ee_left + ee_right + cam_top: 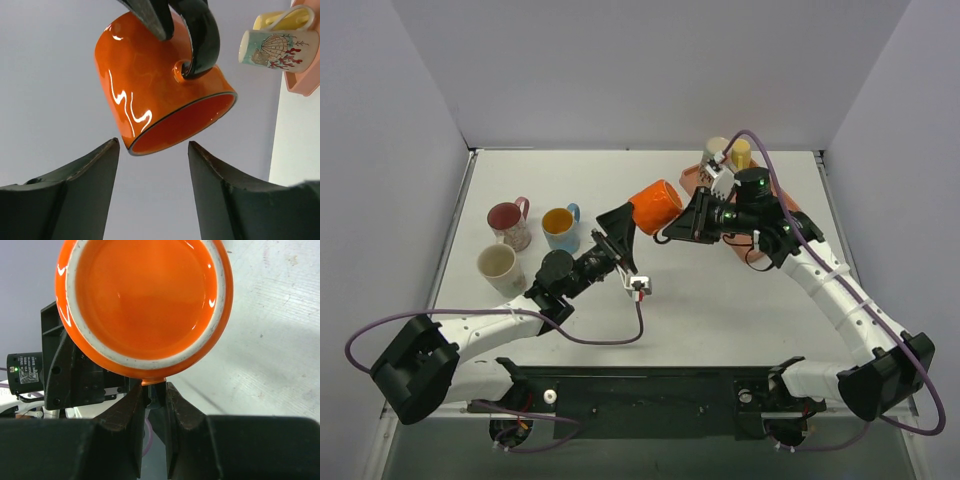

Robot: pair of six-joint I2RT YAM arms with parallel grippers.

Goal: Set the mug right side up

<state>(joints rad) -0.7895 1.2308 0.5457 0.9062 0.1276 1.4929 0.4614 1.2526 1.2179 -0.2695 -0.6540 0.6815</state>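
Aloft, right tool (pixel 672 228) pinches tilted orange mug (pixel 655 205).

1. Left gripper (pixel 153 150) at the bottom of the view, its two dark fingers (pixel 75 195) spread wide, gripping nothing.
2. Just above the gap between them, an orange mug (pixel 150 85): glossy, tilted, open mouth facing down and to the right, with a thin dark line round the rim, clear of both fingers.
3. On the mug's upper side, a black handle (pixel 202 35), with a grey finger (pixel 150 15) of the right gripper close against it from above.
4. Up and to the right of the fingers, a pale mug with a shell picture (pixel 277 47), a yellow mug (pixel 280 20) just beyond it, both against a pink tray (pixel 305 75).
5. Behind everything a grey wall (pixel 50 75); at the far right a strip of white table (pixel 295 150).
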